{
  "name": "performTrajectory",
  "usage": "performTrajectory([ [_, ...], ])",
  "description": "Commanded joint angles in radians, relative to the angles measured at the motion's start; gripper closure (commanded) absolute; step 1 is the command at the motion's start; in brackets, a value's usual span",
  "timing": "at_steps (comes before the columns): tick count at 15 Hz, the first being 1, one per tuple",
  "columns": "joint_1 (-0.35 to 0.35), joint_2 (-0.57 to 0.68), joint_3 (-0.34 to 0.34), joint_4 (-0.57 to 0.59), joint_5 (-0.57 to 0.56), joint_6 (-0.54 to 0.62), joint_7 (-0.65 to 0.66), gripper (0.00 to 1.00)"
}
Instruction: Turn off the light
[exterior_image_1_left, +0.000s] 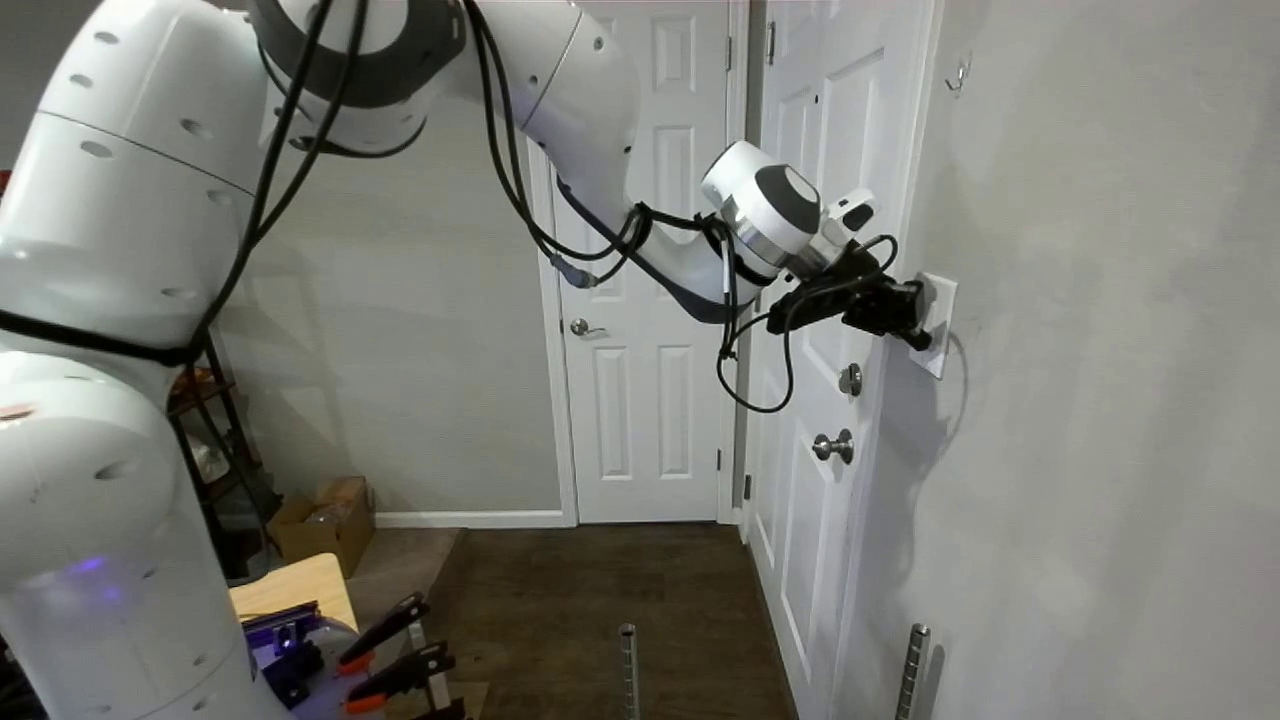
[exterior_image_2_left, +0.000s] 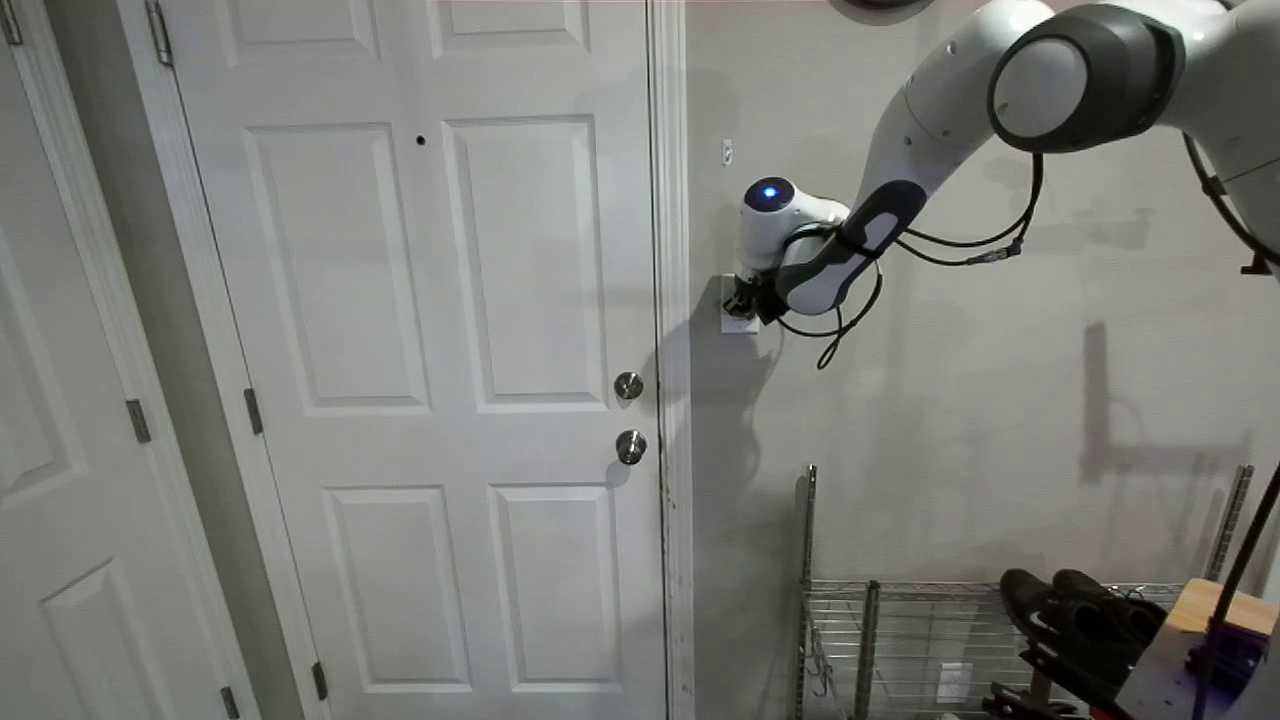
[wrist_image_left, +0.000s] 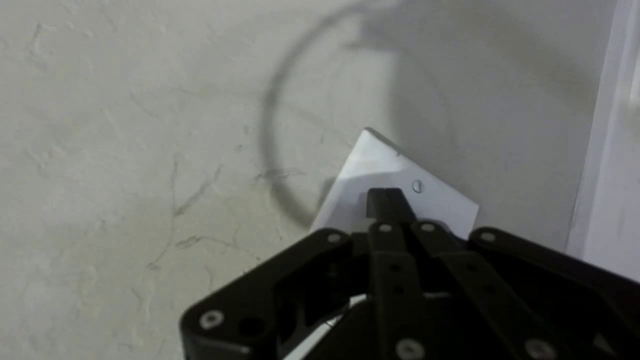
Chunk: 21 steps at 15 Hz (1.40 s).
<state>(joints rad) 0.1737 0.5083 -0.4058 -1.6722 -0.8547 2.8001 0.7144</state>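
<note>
The light's switch is a small white upright wall plate (exterior_image_1_left: 943, 300) on the grey wall beside the door; it also shows in an exterior view (exterior_image_2_left: 738, 326). In the wrist view the plate (wrist_image_left: 442, 202) looks tilted, with one screw near its end. My gripper (exterior_image_1_left: 922, 342) is in front of the plate in both exterior views (exterior_image_2_left: 738, 308). In the wrist view its two fingertips (wrist_image_left: 387, 195) are pressed together with nothing between them. They overlap the plate; whether they touch it I cannot tell. The switch's lever is hidden behind the gripper. No lamp is in view.
A white door (exterior_image_2_left: 450, 440) with a round knob (exterior_image_2_left: 631, 447) and a lock (exterior_image_2_left: 628, 386) stands beside the plate. A small hook (exterior_image_1_left: 958, 75) is on the wall above. A wire rack (exterior_image_2_left: 900, 600) with black shoes (exterior_image_2_left: 1080, 610) stands below along the wall.
</note>
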Motion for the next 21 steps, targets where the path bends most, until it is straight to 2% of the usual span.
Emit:
performTrajectory([
  [1, -0.023, 0.067, 0.011, 0.079, 0.007, 0.082, 0.002, 0.99],
  [4, -0.042, 0.091, 0.034, 0.105, 0.034, 0.098, -0.018, 0.99],
  [11, -0.122, 0.186, 0.149, 0.213, 0.108, 0.203, -0.071, 0.99],
  [20, -0.178, 0.189, 0.224, 0.216, 0.154, 0.186, -0.049, 1.00],
  [21, -0.143, 0.145, 0.199, 0.157, 0.125, 0.157, -0.024, 0.74],
])
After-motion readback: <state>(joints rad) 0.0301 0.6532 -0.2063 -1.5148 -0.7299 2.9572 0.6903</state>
